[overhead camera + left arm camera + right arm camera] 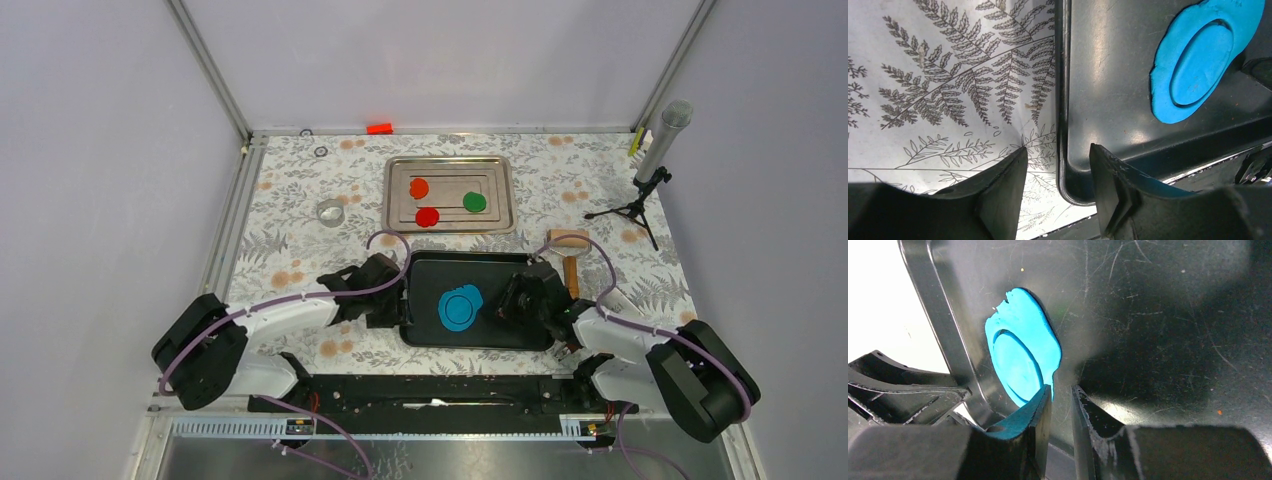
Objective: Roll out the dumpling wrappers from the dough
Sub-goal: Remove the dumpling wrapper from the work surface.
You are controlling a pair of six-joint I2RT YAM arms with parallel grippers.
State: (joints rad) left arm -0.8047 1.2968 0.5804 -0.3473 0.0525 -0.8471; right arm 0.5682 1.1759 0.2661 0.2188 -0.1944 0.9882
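The blue dough point(472, 292) lies as a thin sheet on the black tray point(520, 270), with a round blue wrapper point(460, 309) outlined inside it. The dough point(1165, 100) and its disc point(1200, 62) also show in the left wrist view. My left gripper point(398, 300) point(1058, 155) is open, its fingers either side of the tray's left rim point(1063, 100) without touching it. My right gripper point(503, 300) point(1062, 390) hovers at the right edge of the dough point(1043, 335), its jaws narrowly open with nothing between them. Red point(428, 216), orange point(419, 187) and green point(475, 202) wrappers lie in the metal tray point(500, 165).
A wooden tool point(570, 262) lies right of the black tray. A small clear ring point(331, 212) sits left of the metal tray. A grey cylinder on a tripod point(655, 160) stands at the back right. An orange-red block point(379, 128) rests on the back edge.
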